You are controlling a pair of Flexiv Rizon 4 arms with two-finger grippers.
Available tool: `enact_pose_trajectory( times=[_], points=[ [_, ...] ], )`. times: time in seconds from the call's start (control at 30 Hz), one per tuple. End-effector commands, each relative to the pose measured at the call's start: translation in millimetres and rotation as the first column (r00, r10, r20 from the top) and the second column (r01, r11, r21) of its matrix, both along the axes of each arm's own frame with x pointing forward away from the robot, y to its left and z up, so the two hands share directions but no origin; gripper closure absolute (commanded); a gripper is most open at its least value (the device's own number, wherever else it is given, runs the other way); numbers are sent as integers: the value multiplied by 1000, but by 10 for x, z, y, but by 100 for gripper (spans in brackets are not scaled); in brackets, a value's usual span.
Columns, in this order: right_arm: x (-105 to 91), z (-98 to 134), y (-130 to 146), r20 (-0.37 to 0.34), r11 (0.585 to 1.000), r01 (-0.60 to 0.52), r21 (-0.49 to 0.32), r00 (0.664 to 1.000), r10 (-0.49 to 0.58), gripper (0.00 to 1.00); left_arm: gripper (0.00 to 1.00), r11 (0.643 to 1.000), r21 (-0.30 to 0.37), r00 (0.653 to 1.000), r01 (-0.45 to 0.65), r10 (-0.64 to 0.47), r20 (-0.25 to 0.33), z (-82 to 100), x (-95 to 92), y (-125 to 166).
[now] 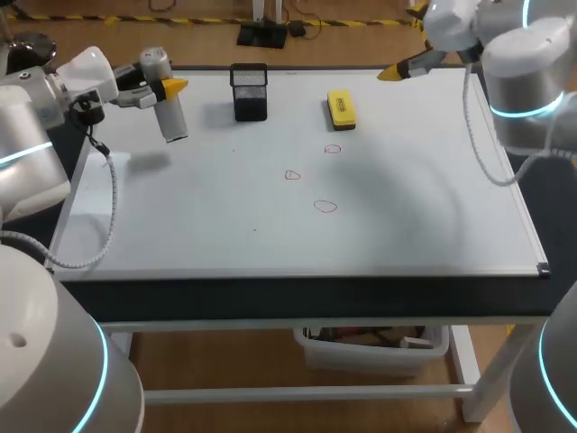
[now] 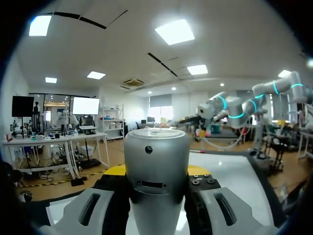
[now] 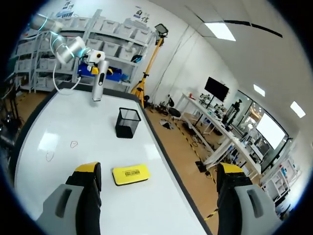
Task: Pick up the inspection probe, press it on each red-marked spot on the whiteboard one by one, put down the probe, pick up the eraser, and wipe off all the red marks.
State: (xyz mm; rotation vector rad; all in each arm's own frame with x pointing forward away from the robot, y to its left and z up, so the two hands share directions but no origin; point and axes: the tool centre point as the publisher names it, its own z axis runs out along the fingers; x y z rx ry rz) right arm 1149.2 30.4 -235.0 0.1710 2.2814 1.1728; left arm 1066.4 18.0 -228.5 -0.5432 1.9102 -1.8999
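Observation:
My left gripper (image 1: 169,90) is shut on the silver inspection probe (image 1: 169,113), which hangs above the far left of the whiteboard (image 1: 406,207). In the left wrist view the probe (image 2: 156,171) stands upright between the fingers of that gripper (image 2: 156,196). Three red marks (image 1: 333,149) (image 1: 292,175) (image 1: 325,207) lie mid-board. The yellow eraser (image 1: 341,108) rests at the far middle. My right gripper (image 1: 397,70) hovers open at the board's far right edge. Its wrist view shows the eraser (image 3: 131,174) on the board ahead of the right gripper (image 3: 159,171), whose fingers stand wide apart.
A black mesh pen holder (image 1: 250,91) stands at the far edge between the probe and the eraser, also seen from the right wrist (image 3: 127,122). A white bin (image 1: 374,347) sits under the table's front.

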Motion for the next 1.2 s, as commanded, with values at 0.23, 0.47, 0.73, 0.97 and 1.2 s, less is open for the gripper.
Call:
enact_pose_trajectory(
  times=[0.23,0.47,0.73,0.97,1.2],
  points=[
    [196,-312,96,-168,744,-498,-446,863,477,0,100,1000,-1,1000,-1,1,3,5,-1,0],
    [282,-526,21,-225,545,-572,-613,788,574,0,100,1000,-1,1000,-1,1,3,5,-1,0],
    [300,-549,7,-199,553,-539,-635,806,558,0,100,1000,-1,1000,-1,1,3,5,-1,0],
    [300,-549,7,-199,553,-539,-635,806,558,0,100,1000,-1,1000,-1,1,3,5,-1,0],
    [455,-550,28,-211,454,-589,-669,736,644,0,100,1000,-1,1000,-1,1,3,5,-1,0]
  ],
)
